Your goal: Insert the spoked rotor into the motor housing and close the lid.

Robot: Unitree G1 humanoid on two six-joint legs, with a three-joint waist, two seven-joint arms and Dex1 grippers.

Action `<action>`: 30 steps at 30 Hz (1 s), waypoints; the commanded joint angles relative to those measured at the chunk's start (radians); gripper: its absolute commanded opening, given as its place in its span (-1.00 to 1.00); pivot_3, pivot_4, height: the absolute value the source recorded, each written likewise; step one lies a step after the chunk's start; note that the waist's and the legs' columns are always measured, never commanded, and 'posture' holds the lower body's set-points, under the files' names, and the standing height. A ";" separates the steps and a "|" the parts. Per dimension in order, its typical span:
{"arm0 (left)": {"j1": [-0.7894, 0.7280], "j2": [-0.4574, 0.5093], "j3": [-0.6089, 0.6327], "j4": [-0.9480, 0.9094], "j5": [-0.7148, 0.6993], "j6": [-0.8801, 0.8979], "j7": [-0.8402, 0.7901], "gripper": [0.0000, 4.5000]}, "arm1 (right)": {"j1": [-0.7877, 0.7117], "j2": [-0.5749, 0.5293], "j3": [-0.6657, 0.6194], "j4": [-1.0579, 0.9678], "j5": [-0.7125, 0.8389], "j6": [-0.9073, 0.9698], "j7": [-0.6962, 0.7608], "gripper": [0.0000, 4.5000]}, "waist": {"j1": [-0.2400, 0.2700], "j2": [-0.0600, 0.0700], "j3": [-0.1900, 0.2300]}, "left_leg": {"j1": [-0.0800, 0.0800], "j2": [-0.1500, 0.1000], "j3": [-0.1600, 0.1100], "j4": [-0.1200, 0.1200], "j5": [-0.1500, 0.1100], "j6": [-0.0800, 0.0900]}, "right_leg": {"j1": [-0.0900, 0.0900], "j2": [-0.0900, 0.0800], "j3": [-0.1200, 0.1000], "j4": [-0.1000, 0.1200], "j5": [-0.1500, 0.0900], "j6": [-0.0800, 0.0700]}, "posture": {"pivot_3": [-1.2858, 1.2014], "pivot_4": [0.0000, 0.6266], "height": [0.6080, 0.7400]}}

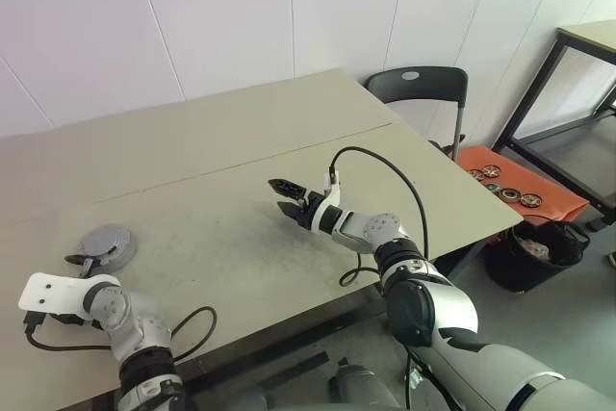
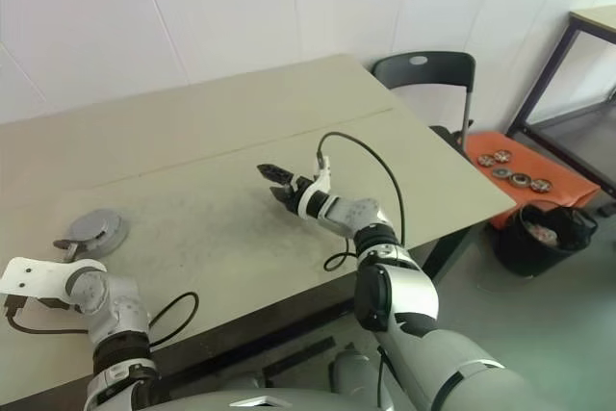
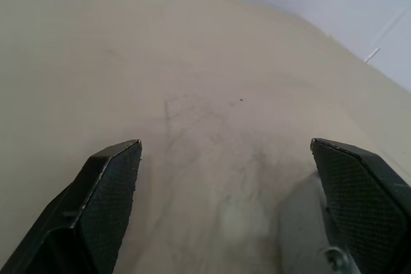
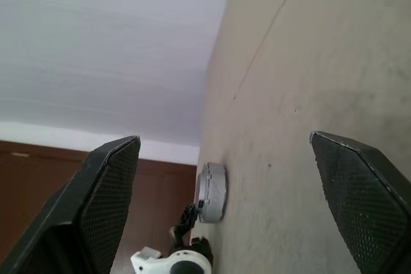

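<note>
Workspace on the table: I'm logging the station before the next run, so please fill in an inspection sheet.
Surface: beige table, scuffed, with a seam running across.
Job's things: round grey lid lies flat near the table's left front; it appears closed on the housing, but what is under it cannot be told.
Clutter: nothing seen on the table.
Grippers: left gripper open beside the lid, holding nothing; right gripper open and empty above mid-table.
Cables: black cable loops over the right arm; another by the left arm.
Surroundings: white wall, dark chair, orange tray of round parts, black bin.
</note>
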 commanded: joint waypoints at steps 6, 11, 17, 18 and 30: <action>0.050 0.153 -0.214 -0.188 0.032 -0.061 -0.512 0.99 | 0.003 -0.003 0.156 -0.204 -0.097 -0.209 0.162 0.98 | 0.024 -0.002 0.001 | -0.005 0.000 0.000 0.000 0.000 0.000 | -0.004 0.000 -0.001 -0.001 0.002 -0.004 | 0.03 -1.00 1.00; 0.140 0.187 -0.309 -0.318 -0.034 0.008 -0.738 0.99 | 0.054 -0.034 0.281 -0.328 -0.191 -0.352 0.237 0.98 | 0.022 -0.002 0.001 | -0.008 -0.001 0.000 0.001 -0.001 -0.001 | -0.006 -0.002 0.000 -0.001 0.002 -0.004 | 0.03 -1.00 1.00; 0.322 0.257 -0.439 -0.486 -0.036 0.074 -0.975 0.99 | 0.154 -0.131 0.439 -0.426 -0.343 -0.562 0.317 0.98 | 0.024 -0.001 0.001 | -0.014 0.000 0.000 0.001 -0.001 -0.001 | -0.013 -0.002 0.000 0.000 0.002 -0.004 | 0.03 -1.00 1.00; 0.346 0.260 -0.446 -0.503 -0.049 0.082 -0.998 1.00 | 0.172 -0.147 0.454 -0.432 -0.363 -0.603 0.326 0.99 | 0.023 -0.001 0.001 | -0.013 0.000 0.000 0.001 -0.001 -0.001 | -0.013 -0.002 0.000 0.000 0.002 -0.004 | 0.03 -1.00 1.00; 0.384 0.264 -0.500 -0.553 0.092 0.121 -0.997 1.00 | 0.228 -0.169 0.523 -0.447 -0.416 -0.776 0.368 0.99 | 0.025 0.000 0.002 | -0.012 0.000 0.000 0.008 -0.001 -0.001 | -0.009 0.000 0.000 0.002 0.003 -0.005 | 0.03 -1.00 1.00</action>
